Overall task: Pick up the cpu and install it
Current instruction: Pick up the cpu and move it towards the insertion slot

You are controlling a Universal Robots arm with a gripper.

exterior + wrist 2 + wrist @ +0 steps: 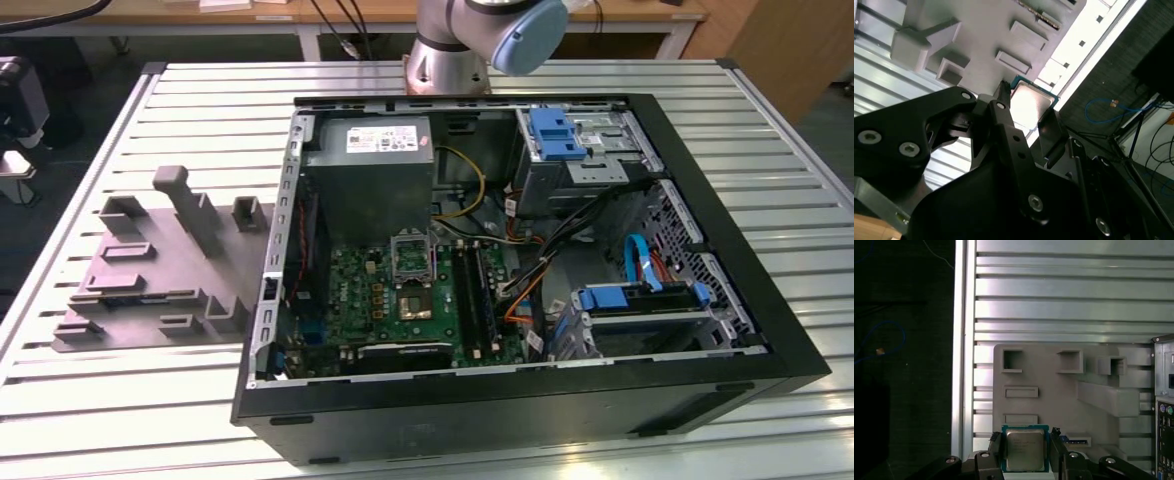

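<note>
- The gripper [1025,444] is clamped on the cpu [1025,450]. In both wrist views its two black fingers [996,446] press against opposite edges of the chip, with no gap visible.
- The cpu faces the first wrist view with its pale metal top, which has a green rim around it. It looks large against the pockets below, so I judge it is held in the air and not seated in anything.
- It hangs over the grey fixture plate [1054,390], close to one border of that plate. The plate lies on the slatted table [200,100], towards the edge at the exterior view's left.
- The open computer case [747,330] stands just beside the fixture, towards the table's edge at the exterior view's right. Its motherboard [387,290] lies flat inside.
- The metal-framed socket [411,257] on that board shows a dark centre.
- By my judgement the pick-up is done. Carrying the cpu across to the case and seating it in the socket are left.
</note>
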